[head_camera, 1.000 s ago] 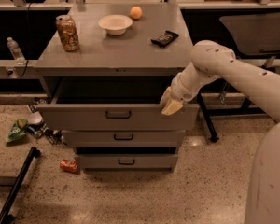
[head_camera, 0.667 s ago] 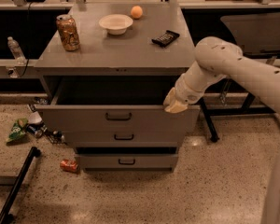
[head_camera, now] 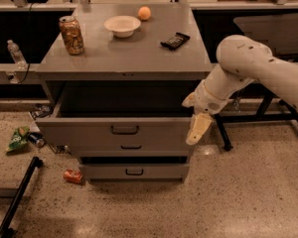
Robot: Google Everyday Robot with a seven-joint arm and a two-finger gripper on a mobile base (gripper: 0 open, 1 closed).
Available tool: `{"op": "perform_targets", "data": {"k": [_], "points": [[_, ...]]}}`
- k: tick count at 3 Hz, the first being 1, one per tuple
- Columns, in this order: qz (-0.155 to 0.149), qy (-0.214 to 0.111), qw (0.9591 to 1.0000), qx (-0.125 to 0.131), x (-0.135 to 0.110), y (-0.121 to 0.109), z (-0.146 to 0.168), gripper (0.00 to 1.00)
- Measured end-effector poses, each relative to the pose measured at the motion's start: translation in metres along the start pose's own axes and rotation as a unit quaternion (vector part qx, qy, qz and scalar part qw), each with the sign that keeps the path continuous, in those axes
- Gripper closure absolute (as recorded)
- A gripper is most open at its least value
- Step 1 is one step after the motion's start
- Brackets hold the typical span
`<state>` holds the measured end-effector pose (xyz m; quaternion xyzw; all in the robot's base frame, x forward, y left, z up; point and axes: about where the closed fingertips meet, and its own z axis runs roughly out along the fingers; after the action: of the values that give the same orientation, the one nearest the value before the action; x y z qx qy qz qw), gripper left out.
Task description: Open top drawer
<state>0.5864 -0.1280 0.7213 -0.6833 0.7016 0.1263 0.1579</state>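
- Standing pulled out beneath the grey cabinet top (head_camera: 139, 58), the top drawer (head_camera: 79, 132) shows a dark inside.
- Soda can (head_camera: 71, 34), bowl (head_camera: 122, 26) and orange (head_camera: 144, 13) sit on top.
- A red can (head_camera: 73, 176) lies on the speckled floor (head_camera: 188, 207).
- The gripper (head_camera: 197, 129) hangs at the drawer front's 3 o'clock end; it is wide open and holds nothing.

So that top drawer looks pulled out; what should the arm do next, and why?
Probably ease the tool away, clear of the top drawer. The drawer stands well out from the cabinet, its dark inside showing, and the tool hangs by the front's right end, off the handle, so little seems left to pull.
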Motion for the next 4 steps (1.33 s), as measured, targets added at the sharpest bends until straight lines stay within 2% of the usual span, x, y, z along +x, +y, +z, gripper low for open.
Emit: {"op": "perform_targets", "data": {"k": [1, 2, 4], "points": [[-0.005, 0.018, 0.9998, 0.012, -0.015, 0.015, -0.036, 0.25], [-0.016, 0.030, 0.9991, 0.025, -0.022, 0.011, -0.052, 0.48], [-0.058, 0.025, 0.9945, 0.084, -0.034, -0.039, -0.048, 0.94]]}}
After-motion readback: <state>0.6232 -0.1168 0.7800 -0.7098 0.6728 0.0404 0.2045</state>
